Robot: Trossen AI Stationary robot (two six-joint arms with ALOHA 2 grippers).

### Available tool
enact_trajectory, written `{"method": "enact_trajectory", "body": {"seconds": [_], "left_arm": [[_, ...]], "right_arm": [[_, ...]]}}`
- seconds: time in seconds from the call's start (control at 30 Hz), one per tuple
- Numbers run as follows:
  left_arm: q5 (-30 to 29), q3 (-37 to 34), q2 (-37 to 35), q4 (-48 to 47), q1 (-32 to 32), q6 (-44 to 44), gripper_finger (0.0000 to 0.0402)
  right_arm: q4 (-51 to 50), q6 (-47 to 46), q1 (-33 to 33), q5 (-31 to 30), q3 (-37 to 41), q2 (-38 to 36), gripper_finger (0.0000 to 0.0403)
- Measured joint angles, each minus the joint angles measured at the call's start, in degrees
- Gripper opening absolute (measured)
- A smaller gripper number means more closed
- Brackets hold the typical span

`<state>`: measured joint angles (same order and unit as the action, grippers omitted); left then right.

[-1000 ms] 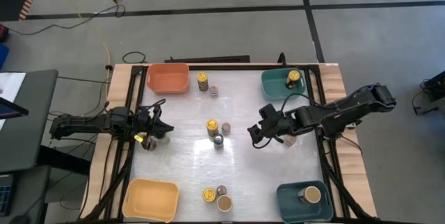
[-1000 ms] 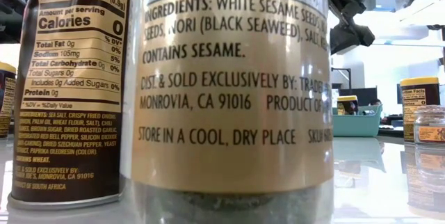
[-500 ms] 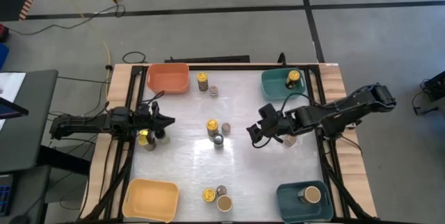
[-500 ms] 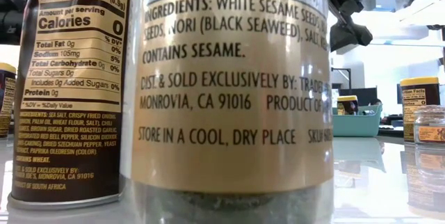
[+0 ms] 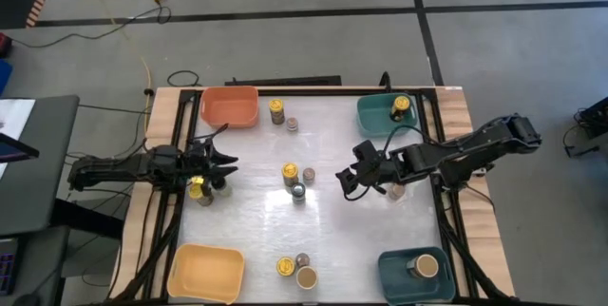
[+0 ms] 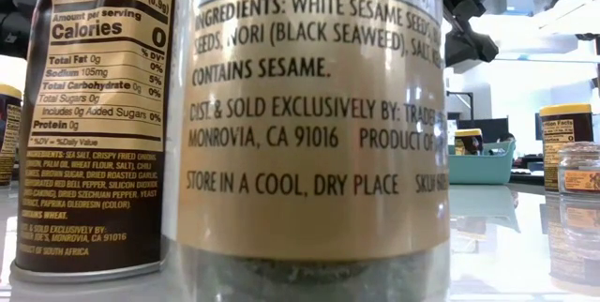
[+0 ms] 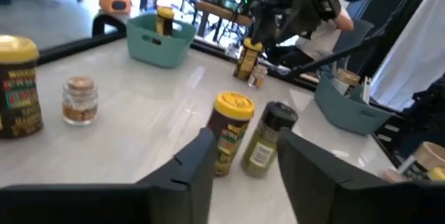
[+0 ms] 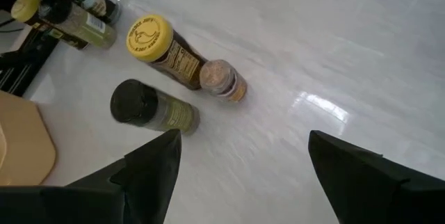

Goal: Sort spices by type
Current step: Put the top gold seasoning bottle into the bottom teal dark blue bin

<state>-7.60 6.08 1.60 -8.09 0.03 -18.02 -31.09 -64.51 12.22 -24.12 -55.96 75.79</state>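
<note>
high view, left gripper (image 5: 224, 166): at the table's left edge, jaws parted; a yellow-lid jar (image 5: 197, 190) and a grey-top jar (image 5: 218, 188) stand just beside the jaws, apparently out of their grip
high view, right gripper (image 5: 346, 184): over mid-table, jaws wide, nothing between them
high view, middle trio (image 5: 295, 180): between the two grippers, nearer the right jaws
high view, bins: orange bin (image 5: 229, 106) and yellow bin (image 5: 205, 273) bare; one jar each in the light teal bin (image 5: 388, 108) and the dark teal bin (image 5: 415, 272)
low view, tan jar (image 6: 309, 114): fills the frame beside a dark jar (image 6: 94, 119); neither pair of jaws can be made out
left wrist view, fingers (image 7: 198, 161): parted with bare table between; a yellow-lid and a black-lid jar (image 7: 268, 140) touch just ahead of the tips
right wrist view, fingers (image 8: 156, 158): spread wide, the trio just beyond the tips
risk, left: the two jars near the gripper stand close together, so a jaw brushing one on the way down could topple it
risk, right: the trio stands close-packed, so a wide approach may knock a neighbour or grab two types at once
</note>
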Motion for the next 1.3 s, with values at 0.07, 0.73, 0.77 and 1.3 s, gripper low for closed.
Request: {"method": "enact_trajectory", "body": {"seconds": [0.07, 0.73, 0.77, 1.3], "left_arm": [[0.81, 0.25, 0.01, -0.72, 0.0, 0.21, 0.0179], [1.14, 0.62, 0.01, -1.74, 0.0, 0.51, 0.0399], [1.16, 0.62, 0.01, -1.66, -0.01, -0.03, 0.04], [-8.51, 12.92, 7.98, 1.91, 0.0, -2.74, 0.0397]], "right_arm": [[0.09, 0.02, -0.51, -0.02, 0.0, 0.0, 0.0342], [0.31, 0.85, -2.52, -0.04, 0.0, -0.02, 0.0342], [0.31, 1.31, -2.65, -0.04, 0.0, -0.02, 0.0342], [0.06, 2.14, -3.75, -0.04, 0.0, -0.02, 0.0342]]}}
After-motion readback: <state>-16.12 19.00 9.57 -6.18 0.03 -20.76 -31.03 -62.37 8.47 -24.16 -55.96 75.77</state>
